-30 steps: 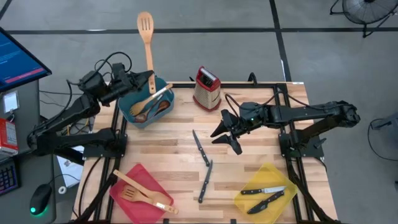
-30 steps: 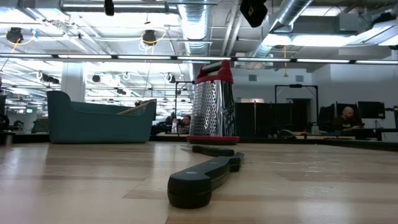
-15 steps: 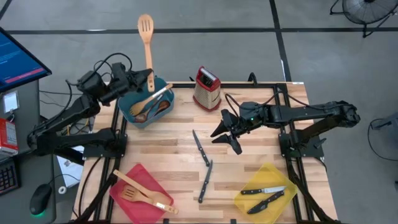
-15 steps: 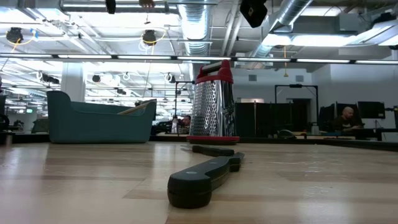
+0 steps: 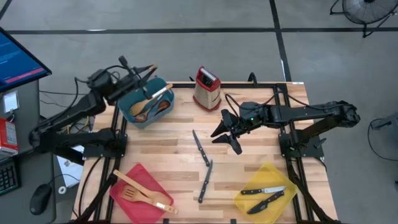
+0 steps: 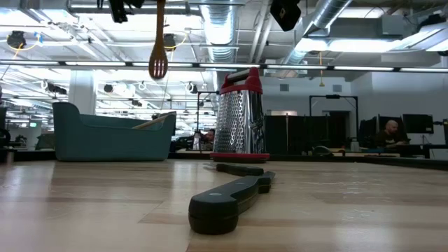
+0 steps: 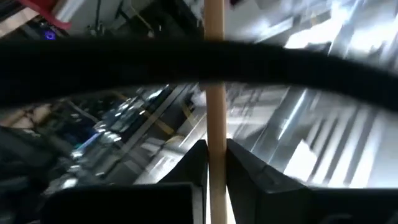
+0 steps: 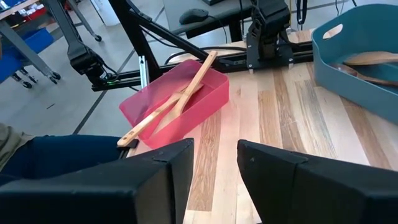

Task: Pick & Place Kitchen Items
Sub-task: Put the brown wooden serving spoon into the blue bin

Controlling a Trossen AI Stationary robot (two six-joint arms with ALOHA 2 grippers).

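My left gripper (image 5: 148,71) is shut on a light wooden slotted spatula (image 6: 158,49), high over the teal bin (image 5: 132,107) at the table's far left. The bin holds wooden spoons (image 5: 149,104). The spatula's slotted head (image 6: 158,68) hangs down above the bin (image 6: 112,136). My right gripper (image 5: 227,134) is open and empty above the table's middle right. Two black-handled knives (image 5: 200,147) (image 5: 205,180) lie flat on the table. My left gripper pinches the spatula's handle (image 7: 215,124) between its two fingers (image 7: 198,163), and the handle runs on past the fingertips. The spatula hangs upright, head down, lifted clear of the teal bin. How far along the handle the fingers sit, I cannot tell.
A red-topped steel grater (image 5: 207,88) stands at the far middle. A red bin (image 5: 127,198) at the near left holds wooden spatulas (image 5: 143,191). A yellow bin (image 5: 249,198) at the near right holds two knives (image 5: 268,196).
My left gripper has tipped, swinging the spatula from sticking out past the table's far edge to hanging head down over the teal bin. It stays shut on the handle.
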